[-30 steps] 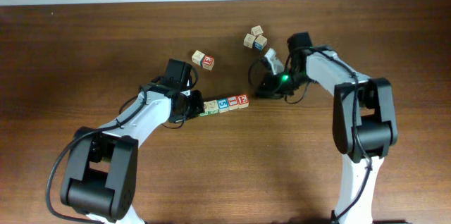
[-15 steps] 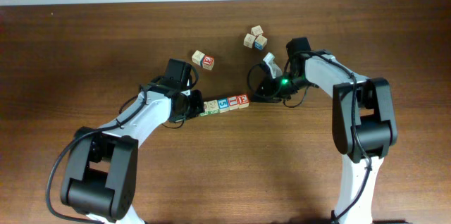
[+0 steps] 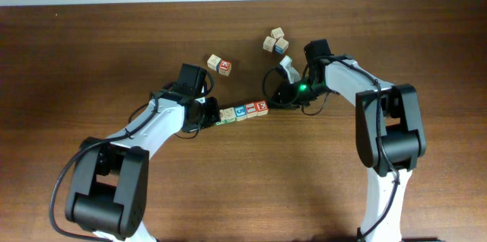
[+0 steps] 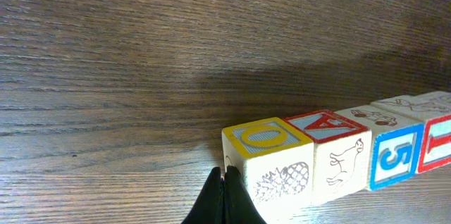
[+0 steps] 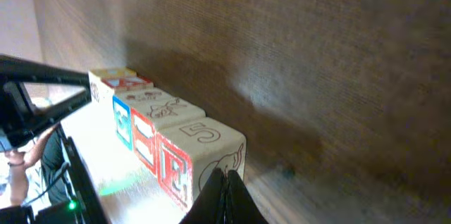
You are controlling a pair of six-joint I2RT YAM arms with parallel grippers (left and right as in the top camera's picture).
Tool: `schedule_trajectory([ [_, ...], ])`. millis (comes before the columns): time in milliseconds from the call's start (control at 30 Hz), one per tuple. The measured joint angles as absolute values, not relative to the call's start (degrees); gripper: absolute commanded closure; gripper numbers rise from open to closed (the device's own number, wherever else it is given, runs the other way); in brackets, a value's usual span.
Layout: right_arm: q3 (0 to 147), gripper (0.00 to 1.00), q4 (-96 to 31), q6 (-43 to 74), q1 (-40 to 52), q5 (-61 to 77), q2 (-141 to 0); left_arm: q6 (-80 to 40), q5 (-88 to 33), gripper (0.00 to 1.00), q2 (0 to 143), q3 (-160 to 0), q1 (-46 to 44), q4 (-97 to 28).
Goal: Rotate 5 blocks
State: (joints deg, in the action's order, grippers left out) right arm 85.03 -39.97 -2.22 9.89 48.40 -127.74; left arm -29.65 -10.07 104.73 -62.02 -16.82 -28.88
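you have the five blocks joined in one short row near the middle of the table, slanting a little in the overhead view, and you have set one arm at each end of it. the left gripper is clenched with nothing between its fingers. its closed tip sits against the lower outer corner of the yellow-framed o cube at the left end, so it works as a blunt pusher, not a clamp. the right gripper is likewise pinched together on nothing, its tip touching the end face of the red e cube that closes the row on the right. i read this pairing as deliberate: with a contact at each end you can swing the whole row about its middle while keeping the cubes pressed together, which a grasp on one cube would not allow. whether the two tips bear on opposite sides of the row i cannot tell. the risk i judge is the row buckling at a joint if one tip pushes harder than the other. the pair of cubes and the cluster of three cubes lie apart from the row, toward the far edge, and likely outside any sweep.
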Motion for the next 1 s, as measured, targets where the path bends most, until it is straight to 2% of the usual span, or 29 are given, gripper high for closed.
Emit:
schedule_trajectory([
  [1000, 85.03, 0.96, -37.21, -0.73, 7.11, 61.58, -131.96, -29.63, -9.41, 1.00, 104.73, -62.02, -16.84, -29.08],
])
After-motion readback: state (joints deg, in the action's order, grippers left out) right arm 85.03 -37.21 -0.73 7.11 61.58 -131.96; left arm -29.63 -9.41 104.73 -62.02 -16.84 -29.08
